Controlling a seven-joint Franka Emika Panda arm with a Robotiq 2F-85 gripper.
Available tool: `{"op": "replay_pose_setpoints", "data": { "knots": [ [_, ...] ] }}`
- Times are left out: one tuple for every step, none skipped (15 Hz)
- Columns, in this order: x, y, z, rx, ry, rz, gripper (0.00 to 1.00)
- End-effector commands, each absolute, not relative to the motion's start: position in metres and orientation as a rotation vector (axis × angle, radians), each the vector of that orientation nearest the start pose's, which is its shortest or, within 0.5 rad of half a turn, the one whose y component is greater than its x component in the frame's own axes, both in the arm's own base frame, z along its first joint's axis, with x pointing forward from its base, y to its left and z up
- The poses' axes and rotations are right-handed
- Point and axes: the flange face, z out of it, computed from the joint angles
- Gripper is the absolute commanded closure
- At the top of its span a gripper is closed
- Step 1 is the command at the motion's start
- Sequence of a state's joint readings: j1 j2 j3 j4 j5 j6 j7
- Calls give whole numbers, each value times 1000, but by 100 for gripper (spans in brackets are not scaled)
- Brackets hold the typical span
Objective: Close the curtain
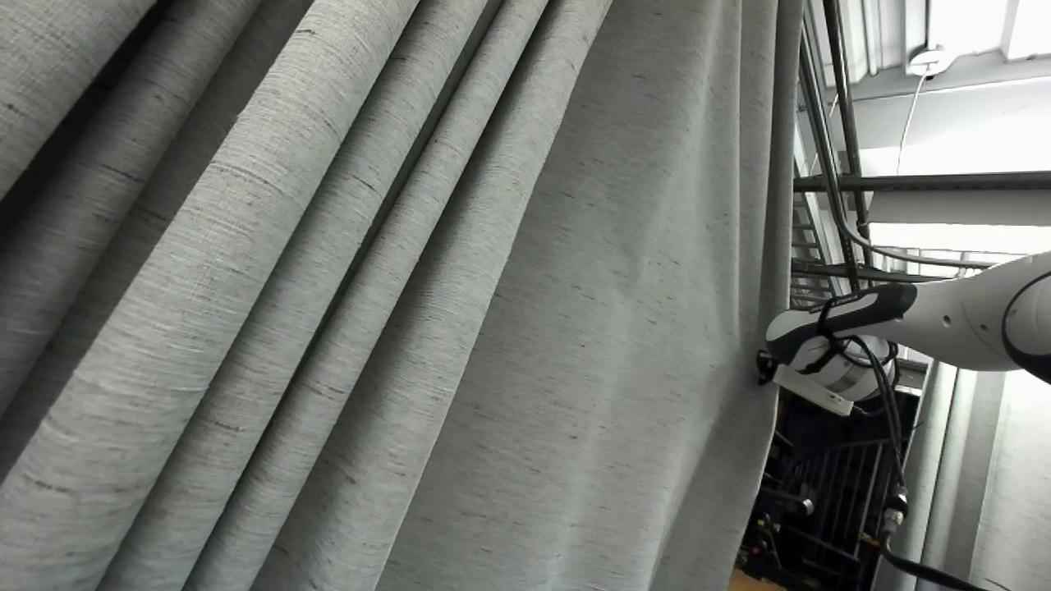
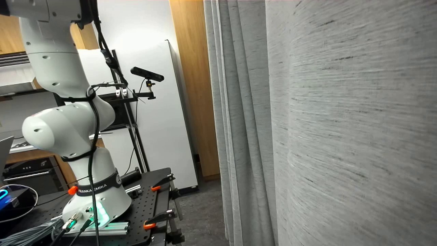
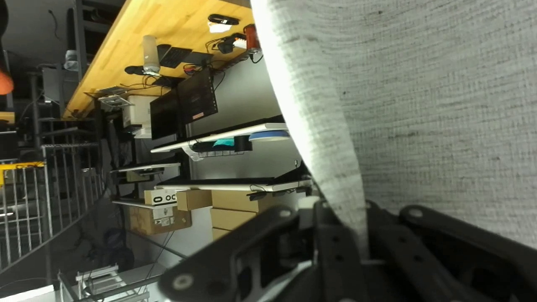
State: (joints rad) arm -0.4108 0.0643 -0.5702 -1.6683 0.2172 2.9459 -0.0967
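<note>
The light-grey curtain [image 1: 624,271] hangs in deep long pleats and fills most of an exterior view. It also covers the right half of an exterior view [image 2: 348,119]. In the wrist view the curtain [image 3: 432,105] fills the right side, with its bright free edge running down into the jaws. My gripper [image 3: 348,226] is shut on that edge, with cloth between its two black fingers. In an exterior view the gripper [image 1: 765,367] is at the curtain's edge, and creases spread from there. The fingertips are partly hidden by cloth. The gripper is out of frame where the arm's base shows.
The arm's base stands on a black table [image 2: 160,181] with orange-tipped clamps. A camera on a stand [image 2: 147,74] and a white panel [image 2: 150,136] are behind it. A wooden desk [image 3: 126,33], shelves and a metal railing [image 3: 69,188] lie beyond the curtain's edge.
</note>
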Motion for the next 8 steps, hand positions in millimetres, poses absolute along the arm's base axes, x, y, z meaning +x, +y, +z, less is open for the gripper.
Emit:
{"op": "replay_pose_setpoints", "data": {
  "knots": [
    [305, -558, 661, -2726, 1687, -1739, 100],
    [301, -561, 662, -2729, 1694, -1739, 100],
    [300, -563, 662, -2734, 1694, -1736, 100],
    [300, -564, 662, -2740, 1687, -1731, 100],
    [303, -564, 661, -2747, 1673, -1726, 100],
    [309, -562, 659, -2750, 1652, -1720, 100],
    [314, -561, 658, -2755, 1633, -1717, 100],
    [322, -557, 656, -2751, 1601, -1714, 100]
  ]
}}
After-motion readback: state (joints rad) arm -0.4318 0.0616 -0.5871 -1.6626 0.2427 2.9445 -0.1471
